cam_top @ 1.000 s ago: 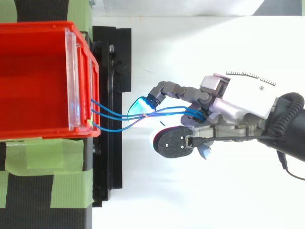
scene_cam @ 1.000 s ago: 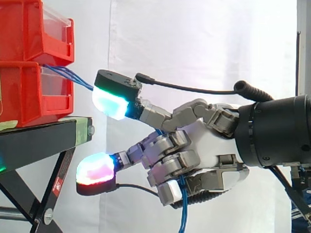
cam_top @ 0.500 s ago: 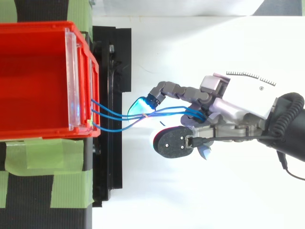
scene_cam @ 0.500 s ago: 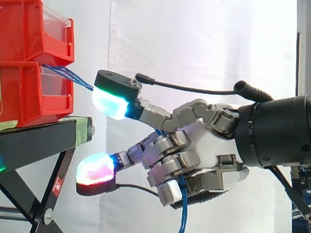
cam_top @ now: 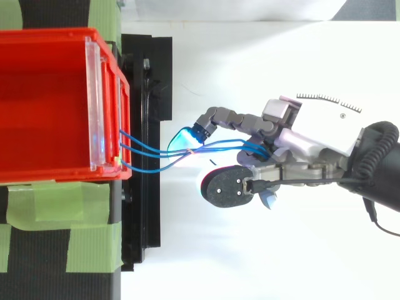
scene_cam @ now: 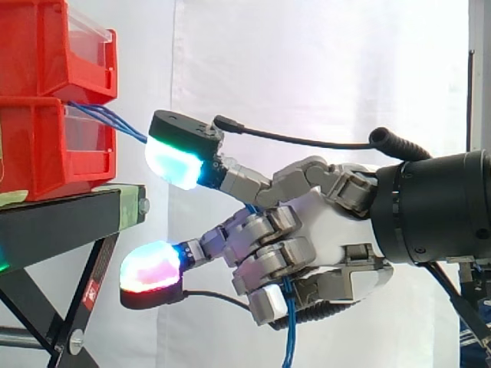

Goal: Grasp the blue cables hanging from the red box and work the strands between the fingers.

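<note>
Holding blue cables (scene_cam: pixel 288 341) in half-closed hand (scene_cam: pixel 330 222).
Strands leave red box (cam_top: pixel 44 106) at 9 o'clock, pass between curled fingers (scene_cam: pixel 265 230); tails hang toward 6 o'clock in side view.

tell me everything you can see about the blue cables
The blue cables are thin, flexible strands with a smooth, plastic-looking jacket. Three can be told apart in the top view. They leave the front of the red bin and run apart in shallow curves across the gap. They then bunch together as they enter the hand, whose curled fingers close round them. Below the hand they hang straight down, past the side view's lower edge.
</note>
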